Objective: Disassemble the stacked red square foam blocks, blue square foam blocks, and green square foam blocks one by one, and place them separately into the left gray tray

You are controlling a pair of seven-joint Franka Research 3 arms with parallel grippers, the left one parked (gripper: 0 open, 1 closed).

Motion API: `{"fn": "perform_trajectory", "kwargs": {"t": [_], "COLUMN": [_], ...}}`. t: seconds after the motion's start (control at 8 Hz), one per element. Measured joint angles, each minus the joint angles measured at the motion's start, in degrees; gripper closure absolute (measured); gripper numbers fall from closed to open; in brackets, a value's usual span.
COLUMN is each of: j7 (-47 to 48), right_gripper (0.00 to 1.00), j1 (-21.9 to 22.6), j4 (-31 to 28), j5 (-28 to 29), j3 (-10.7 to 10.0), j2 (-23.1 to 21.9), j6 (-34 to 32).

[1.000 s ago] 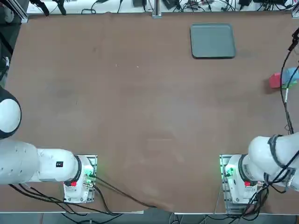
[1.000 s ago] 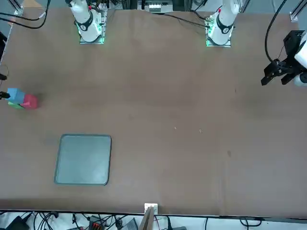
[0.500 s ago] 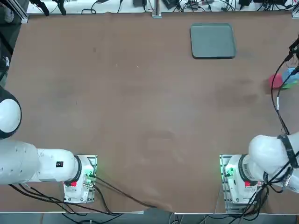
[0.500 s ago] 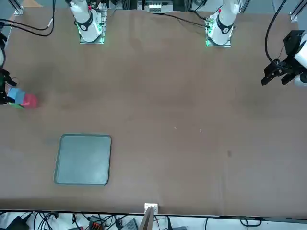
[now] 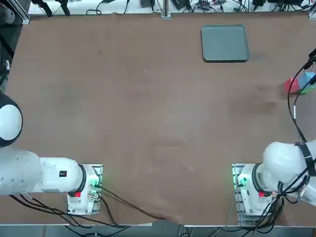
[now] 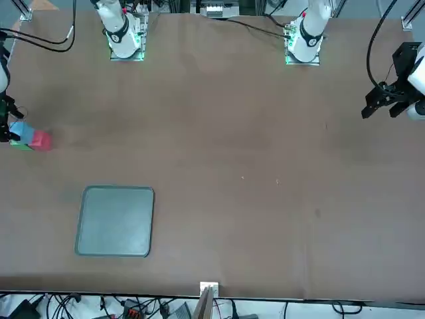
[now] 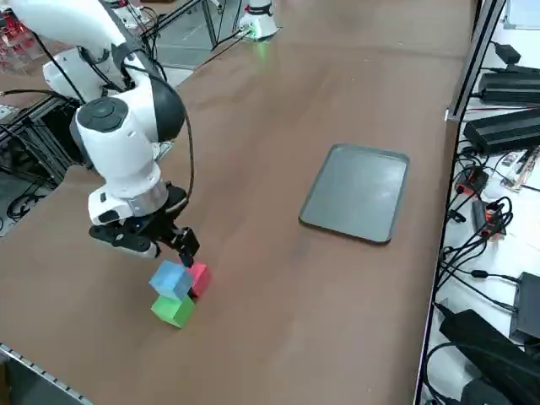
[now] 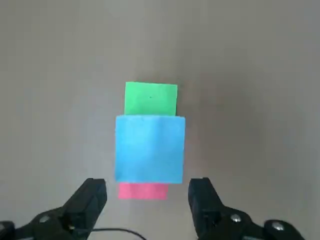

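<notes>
you have the right gripper [image 8: 148, 197] hanging just above the little pile at the tabletop's [image 7: 278, 278] right edge, fingers [image 8: 90, 197] open wide and holding nothing. the blue block [image 7: 171, 278] lies on top, bridging the green block [image 7: 173, 310] and the red block [image 7: 198, 279], so i judge it must go first. the opening looks wider than the cube, which suits a straight descent. the gray tray [image 7: 357, 193] waits empty, well apart from the pile.

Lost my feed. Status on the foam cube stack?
Right gripper open, above the stack. Light-blue foam cube sits on the green and pinkish-red cubes. Dark-gray tray empty. No obstruction.
</notes>
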Motion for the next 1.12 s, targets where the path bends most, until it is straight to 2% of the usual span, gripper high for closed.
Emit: {"fn": "perform_trajectory", "kwargs": {"t": [1.12], "j7": [-0.2], "right_gripper": [0.01], "j1": [-2.4], "j4": [0.0], "j5": [0.0], "j3": [0.0], "j2": [4.2], "j6": [5.5]}}
